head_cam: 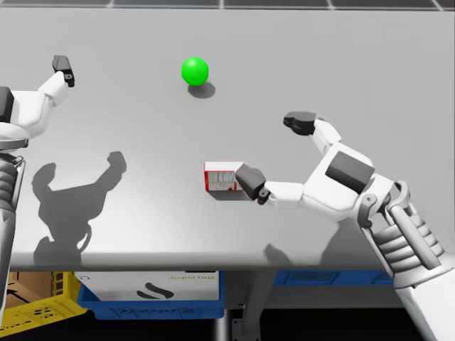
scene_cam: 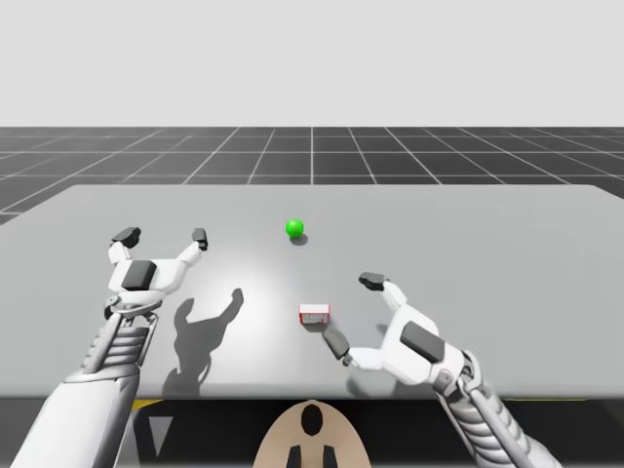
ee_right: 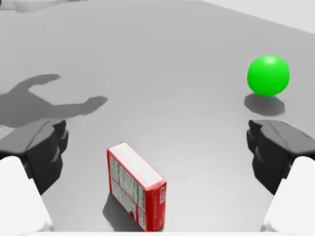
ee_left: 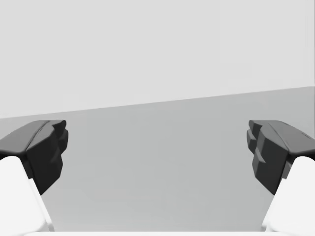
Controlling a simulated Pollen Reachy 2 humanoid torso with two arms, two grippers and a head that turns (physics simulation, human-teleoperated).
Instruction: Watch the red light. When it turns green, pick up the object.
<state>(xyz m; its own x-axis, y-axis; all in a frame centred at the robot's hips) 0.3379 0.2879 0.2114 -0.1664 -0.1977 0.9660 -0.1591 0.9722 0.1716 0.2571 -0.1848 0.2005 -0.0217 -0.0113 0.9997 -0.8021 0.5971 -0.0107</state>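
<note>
- Light (scene_cam: 294,228) is green. It's a small ball on the desk (scene_cam: 487,244), well beyond the red box (scene_cam: 314,314) and a touch toward my left side of it.
- The red box stands on its narrow long side on the desk, on the near half and about midway between my two arms.
- Right pincer (scene_cam: 353,312) is spread wide, raised above the desk to the right of the red box and not yet around it.
- Head view: one dark fingertip (head_cam: 250,181) looks pressed against the red box (head_cam: 220,176).
- Right wrist view says otherwise: the red box (ee_right: 135,184) sits beyond the fingers of the right pincer (ee_right: 158,152) with bare desk on both sides, so nothing is pinched. It also shows the light (ee_right: 268,74) ahead of one finger.
- Left pincer (scene_cam: 163,235) is spread too, raised well to the left of the red box, with its shadow on the desk between them.
- Left wrist view: left pincer (ee_left: 157,152) looks over bare desk only.
- Head view alone shows a blue bin (head_cam: 149,302) and a yellow crate (head_cam: 35,309) under the desk edge nearest the red box.
</note>
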